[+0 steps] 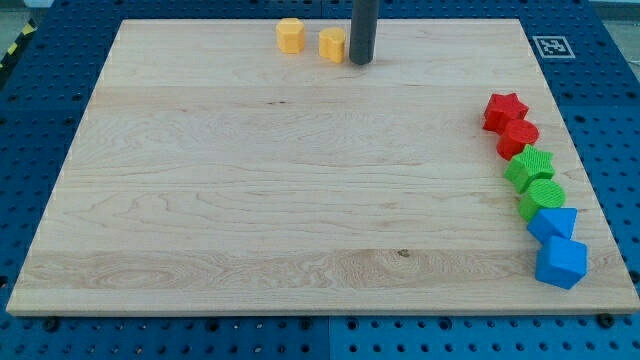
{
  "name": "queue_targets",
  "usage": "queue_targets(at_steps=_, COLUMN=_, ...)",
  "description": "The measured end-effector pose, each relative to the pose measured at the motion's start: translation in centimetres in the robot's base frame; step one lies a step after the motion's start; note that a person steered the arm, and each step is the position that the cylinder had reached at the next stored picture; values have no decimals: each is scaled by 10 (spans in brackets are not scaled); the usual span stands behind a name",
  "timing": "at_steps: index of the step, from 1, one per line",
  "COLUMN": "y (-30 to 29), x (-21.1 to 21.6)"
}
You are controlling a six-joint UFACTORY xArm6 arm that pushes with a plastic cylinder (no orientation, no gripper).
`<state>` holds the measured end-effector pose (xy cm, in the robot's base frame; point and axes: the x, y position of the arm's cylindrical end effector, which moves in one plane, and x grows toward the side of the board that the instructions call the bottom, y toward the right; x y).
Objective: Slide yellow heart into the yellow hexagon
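The yellow hexagon (290,35) lies near the board's top edge, left of centre. The yellow heart (332,44) lies just to its right, a small gap between them. My tip (361,60) stands right next to the heart's right side, touching it or almost so. The dark rod rises from there out of the view's top.
A column of blocks runs down the board's right side: a red star (505,110), a red block (518,137), a green block (529,167), a green round block (541,199), a blue block (553,222) and a blue cube (561,263). The wooden board (300,200) rests on a blue pegboard table.
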<state>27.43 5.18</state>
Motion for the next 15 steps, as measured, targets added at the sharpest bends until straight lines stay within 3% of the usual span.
queue_targets(at_steps=8, y=-35, x=-23)
queue_targets(at_steps=10, y=-39, x=-59)
queue_targets(at_steps=12, y=13, x=-47)
queue_targets(at_steps=13, y=7, x=-82)
queue_targets(at_steps=15, y=-23, x=-81)
